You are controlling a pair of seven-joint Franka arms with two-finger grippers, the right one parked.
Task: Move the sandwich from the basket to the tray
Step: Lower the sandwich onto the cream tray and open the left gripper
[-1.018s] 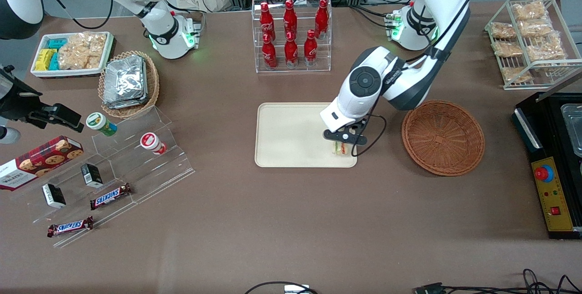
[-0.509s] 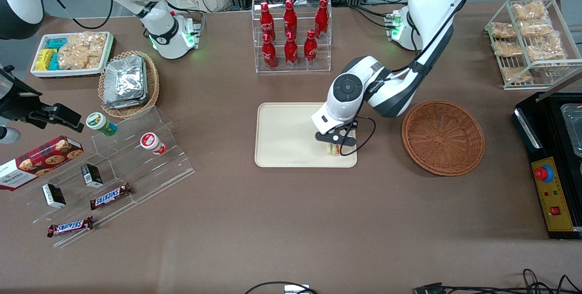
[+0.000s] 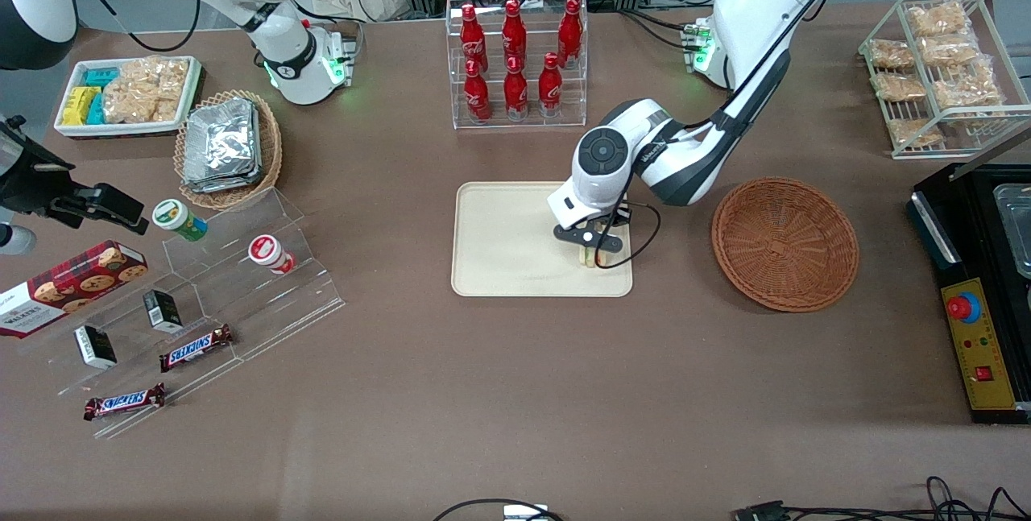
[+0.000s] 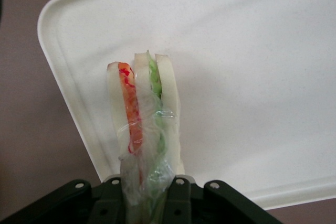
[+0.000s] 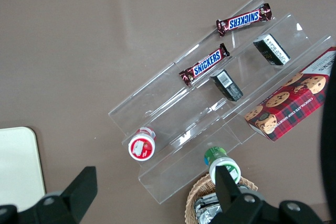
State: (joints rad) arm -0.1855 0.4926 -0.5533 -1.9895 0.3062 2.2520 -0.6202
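In the wrist view the gripper [image 4: 149,203] is cut off by the frame edge, and only the bases of its black fingers [image 4: 107,195] show, clamped on the wrapped sandwich [image 4: 143,129]. The wedge stands on edge between them, orange and green fillings facing the camera, above the cream tray [image 4: 252,66] near a rounded corner. From the front the arm hides most of the sandwich [image 3: 591,254]; farther toward the working arm's end sits the reddish-brown wicker basket [image 3: 785,243], with nothing in it.

The brown table [image 3: 499,392] carries the cream tray [image 3: 507,243] at its middle, with the empty reddish-brown basket [image 3: 785,243] beside it toward the working arm's end. The gripper [image 3: 592,251] hangs over the tray. A clear rack of cola bottles [image 3: 515,62] stands farther from the front camera, and a clear stepped display [image 3: 217,295] toward the parked arm's end.
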